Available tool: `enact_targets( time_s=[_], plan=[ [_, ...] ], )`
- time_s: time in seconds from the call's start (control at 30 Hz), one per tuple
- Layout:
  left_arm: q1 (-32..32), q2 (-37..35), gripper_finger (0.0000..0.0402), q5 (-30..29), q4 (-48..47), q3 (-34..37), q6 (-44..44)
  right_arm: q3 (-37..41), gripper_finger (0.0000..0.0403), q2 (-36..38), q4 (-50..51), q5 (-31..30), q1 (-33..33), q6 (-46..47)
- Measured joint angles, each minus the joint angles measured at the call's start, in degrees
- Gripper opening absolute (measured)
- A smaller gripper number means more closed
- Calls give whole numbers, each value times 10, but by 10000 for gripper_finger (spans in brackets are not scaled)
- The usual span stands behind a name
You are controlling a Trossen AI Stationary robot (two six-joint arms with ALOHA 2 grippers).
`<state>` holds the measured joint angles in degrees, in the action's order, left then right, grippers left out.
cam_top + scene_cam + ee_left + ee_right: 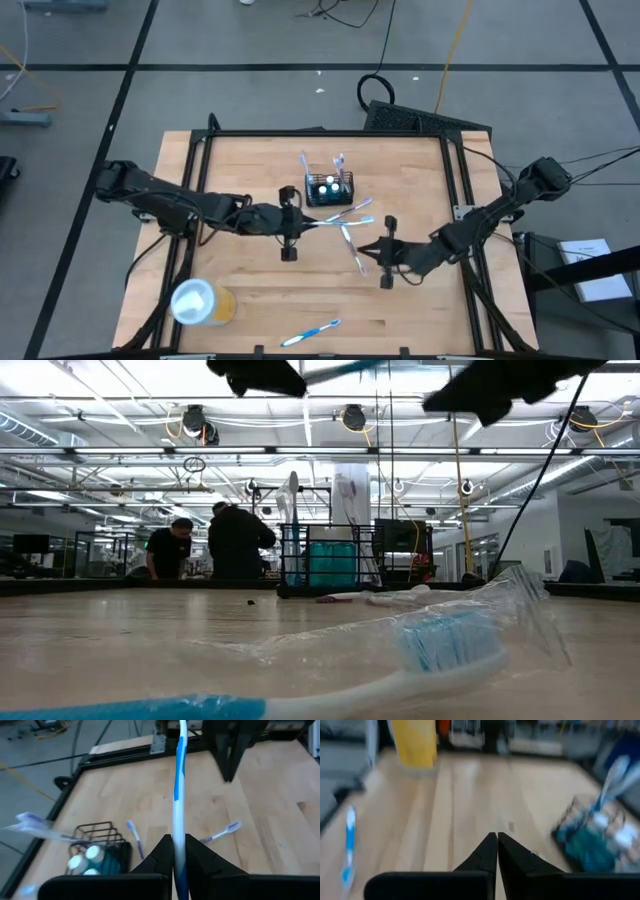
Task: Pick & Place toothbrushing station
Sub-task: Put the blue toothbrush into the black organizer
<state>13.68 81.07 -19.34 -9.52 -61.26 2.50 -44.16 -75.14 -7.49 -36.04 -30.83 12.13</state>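
The black wire-mesh holder (pixel 330 188) stands on its base at the table's middle far part, with white-capped teal bottles and toothbrushes in it; it also shows in the left wrist view (pixel 97 847) and the right wrist view (pixel 590 840). My left gripper (pixel 305 222) is just near-left of it, raised above the table and shut on a blue-and-white toothbrush (pixel 179 785). My right gripper (pixel 368 250) is shut and empty, raised above a loose toothbrush (pixel 352 245) that lies flat on the table. My left gripper pinches the toothbrush's handle (pixel 178 851) between its two fingers. The fingers are about level and point toward the table's right edge. The brush sticks out ahead of them, along the fingers, lifted clear of the table and near level.
A yellow cup with a white lid (pixel 200 302) lies at the near left. A blue toothbrush (pixel 310 333) lies at the near edge, large in the low view (pixel 420 660). More toothbrushes (pixel 220 834) lie in front of the holder. People stand in the room beyond (pixel 235 540).
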Motion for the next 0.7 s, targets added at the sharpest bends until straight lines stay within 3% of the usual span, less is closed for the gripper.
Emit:
enact_targets(
  time_s=[0.17,0.3,0.57,0.7],
  plan=[
    [26,-49,23,-32,10,26,2,87,24,22,-245,1,16,-117],
    [46,-96,23,-33,103,96,-1,154,68,25,-403,43,50,-154],
    [53,-119,23,-23,452,303,-26,196,167,10,-576,231,126,-188],
    [49,-82,23,-19,597,360,-28,181,181,-17,-610,257,158,-198]
  ],
)
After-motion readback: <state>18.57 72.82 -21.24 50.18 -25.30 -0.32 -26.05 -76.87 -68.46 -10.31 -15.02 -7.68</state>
